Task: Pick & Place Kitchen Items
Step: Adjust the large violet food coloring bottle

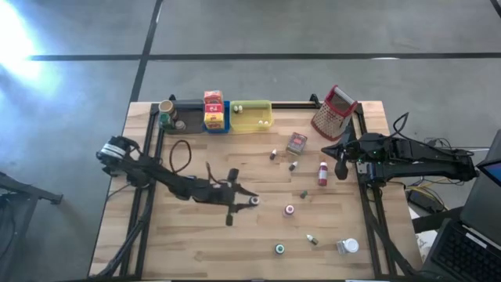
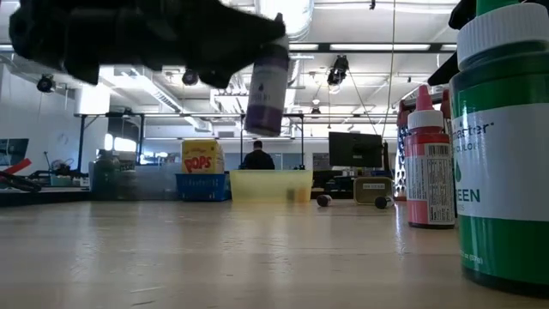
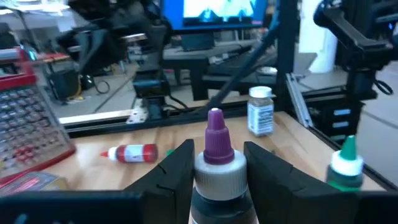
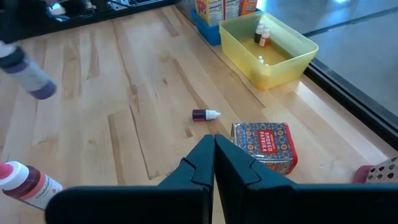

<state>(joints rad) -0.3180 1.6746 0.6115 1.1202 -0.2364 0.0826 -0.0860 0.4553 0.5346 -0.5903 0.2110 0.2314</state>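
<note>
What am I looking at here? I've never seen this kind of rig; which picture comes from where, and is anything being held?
Two dark robot arms work at a wooden table. One picture looks straight down from above, one looks level across the tabletop, and one comes from a camera on each wrist. The left gripper is shut on a purple-capped bottle, lifted off the table in the low view. The right gripper is shut and empty, waiting by the table's right edge. Small bottles lie scattered about, among them a red bottle, beside a patterned tin. Along the far edge stand a yellow tray and a metal grater.
</note>
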